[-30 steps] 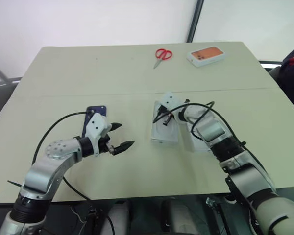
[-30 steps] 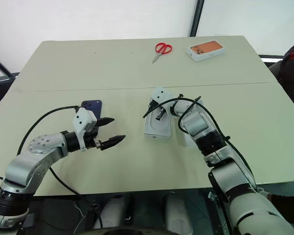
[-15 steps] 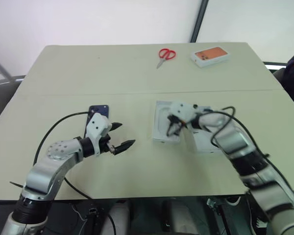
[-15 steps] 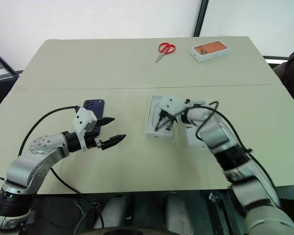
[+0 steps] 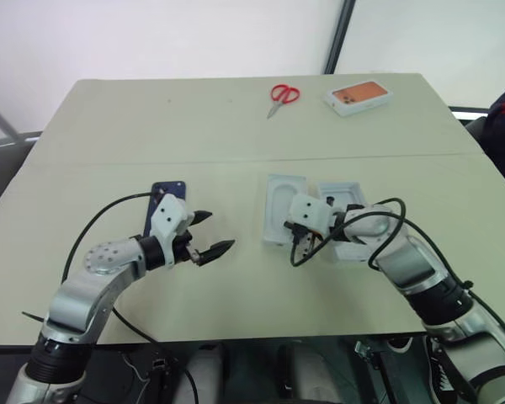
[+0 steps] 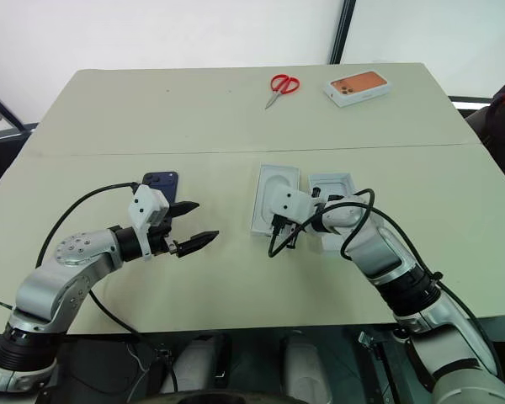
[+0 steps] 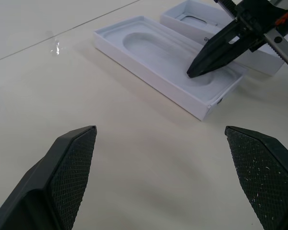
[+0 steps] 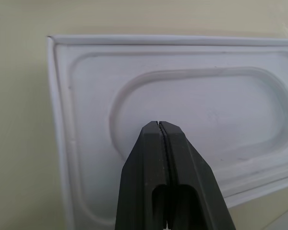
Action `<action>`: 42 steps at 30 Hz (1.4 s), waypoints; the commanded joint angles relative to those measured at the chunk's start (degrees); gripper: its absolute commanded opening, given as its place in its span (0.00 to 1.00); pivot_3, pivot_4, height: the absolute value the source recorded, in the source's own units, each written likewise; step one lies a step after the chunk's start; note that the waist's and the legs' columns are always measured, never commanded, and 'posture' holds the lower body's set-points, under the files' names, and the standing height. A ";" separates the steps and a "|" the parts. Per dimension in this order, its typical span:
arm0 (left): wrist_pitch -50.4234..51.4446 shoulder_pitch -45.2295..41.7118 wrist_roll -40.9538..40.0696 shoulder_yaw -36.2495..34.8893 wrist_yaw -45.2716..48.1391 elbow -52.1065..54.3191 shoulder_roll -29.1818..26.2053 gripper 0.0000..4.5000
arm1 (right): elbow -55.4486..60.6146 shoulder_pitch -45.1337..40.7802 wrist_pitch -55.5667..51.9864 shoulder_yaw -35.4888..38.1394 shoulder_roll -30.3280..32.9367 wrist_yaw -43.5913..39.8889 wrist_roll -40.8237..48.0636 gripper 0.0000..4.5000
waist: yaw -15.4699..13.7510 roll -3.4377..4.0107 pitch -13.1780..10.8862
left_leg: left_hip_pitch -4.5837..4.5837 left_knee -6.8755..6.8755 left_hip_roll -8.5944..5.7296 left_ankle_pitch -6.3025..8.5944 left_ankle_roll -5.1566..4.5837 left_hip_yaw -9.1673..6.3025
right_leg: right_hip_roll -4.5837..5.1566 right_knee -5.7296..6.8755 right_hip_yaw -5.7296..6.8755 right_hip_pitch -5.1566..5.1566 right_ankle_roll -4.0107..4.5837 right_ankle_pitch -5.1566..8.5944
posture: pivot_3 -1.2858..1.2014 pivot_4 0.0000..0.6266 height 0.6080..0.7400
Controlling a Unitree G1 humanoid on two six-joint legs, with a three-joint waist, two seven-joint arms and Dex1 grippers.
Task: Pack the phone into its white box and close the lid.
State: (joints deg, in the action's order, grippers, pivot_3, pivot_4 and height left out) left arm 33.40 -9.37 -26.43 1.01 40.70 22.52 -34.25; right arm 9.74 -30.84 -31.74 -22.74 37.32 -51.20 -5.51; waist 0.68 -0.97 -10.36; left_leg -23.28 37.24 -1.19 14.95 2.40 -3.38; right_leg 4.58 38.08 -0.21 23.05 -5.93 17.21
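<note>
On the pale beige table (image 6: pixel 236 118), the slim navy phone (image 6: pixel 158 181) lies unpacked behind the wide-open, empty left gripper (image 6: pixel 192 225), presumably ready to grasp. The clenched, empty right gripper (image 6: pixel 283 238) hovers over the white oval-recessed tray (image 6: pixel 273 195).

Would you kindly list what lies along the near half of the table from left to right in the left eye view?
Phone → left hand → white piece with an oval recess → right hand → open white box.
</note>
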 commanded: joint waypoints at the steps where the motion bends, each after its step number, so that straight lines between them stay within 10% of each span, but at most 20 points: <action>1: -0.12 0.49 -0.03 -1.16 -0.58 1.56 -0.12 1.00 | 1.87 -1.02 0.48 1.69 -0.17 -0.18 0.46 0.01 | 0.04 0.00 0.00 | 0.00 0.00 0.00 0.00 0.00 0.00 | 0.00 0.00 0.00 0.00 0.00 0.00 | 0.52 0.24 1.00; 7: -0.21 1.00 -0.18 -2.27 -1.10 1.38 -0.60 1.00 | 6.04 -2.23 -3.92 6.28 -0.54 -4.56 8.10 0.01 | 0.05 0.01 -0.01 | -0.01 0.00 0.01 0.00 0.00 0.00 | -0.01 0.01 0.00 0.02 0.00 0.00 | 0.52 0.24 1.00; 14: -0.40 1.22 -0.11 -3.16 -0.91 0.94 -1.05 1.00 | 12.42 4.45 -2.75 6.12 3.95 -8.79 11.91 0.63 | -0.07 0.00 -0.01 | -0.02 0.01 -0.01 0.00 -0.01 -0.04 | 0.04 -0.05 0.05 -0.04 0.00 0.00 | 0.52 0.24 1.00; 22: -0.04 1.63 -0.52 -3.17 -0.54 1.77 -1.25 1.00 | 8.65 6.25 0.27 4.04 4.15 -7.45 9.36 0.63 | 0.04 0.00 -0.01 | 0.00 0.01 0.02 0.00 -0.01 -0.03 | -0.01 0.00 0.04 -0.01 0.00 0.00 | 0.52 0.24 1.00; 29: 0.11 1.58 -0.67 -3.43 -0.51 1.77 -1.34 1.00 | 6.76 6.49 4.91 1.96 4.87 -8.13 6.56 0.01 | 0.01 -0.01 0.00 | -0.01 0.02 0.00 0.00 -0.01 -0.03 | 0.02 -0.01 0.04 -0.03 0.00 0.00 | 0.52 0.24 1.00; 42: 0.40 7.37 -6.84 -8.13 7.59 5.54 -7.40 1.00 | 7.63 5.85 11.78 1.67 4.93 -13.92 8.01 0.01 | 0.07 0.00 -0.01 | 0.02 0.01 0.04 0.00 0.00 -0.04 | 0.00 0.00 0.04 -0.05 0.01 0.00 | 0.52 0.24 1.00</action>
State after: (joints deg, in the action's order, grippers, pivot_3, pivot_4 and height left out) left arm 34.45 -2.38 -32.33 -5.27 47.18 26.08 -40.60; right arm 15.75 -24.41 -20.81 -21.22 42.58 -64.37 1.37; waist 0.75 -0.97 -10.37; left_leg -23.26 37.26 -1.16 14.95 2.40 -3.42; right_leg 4.59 38.08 -0.17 23.00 -5.93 17.21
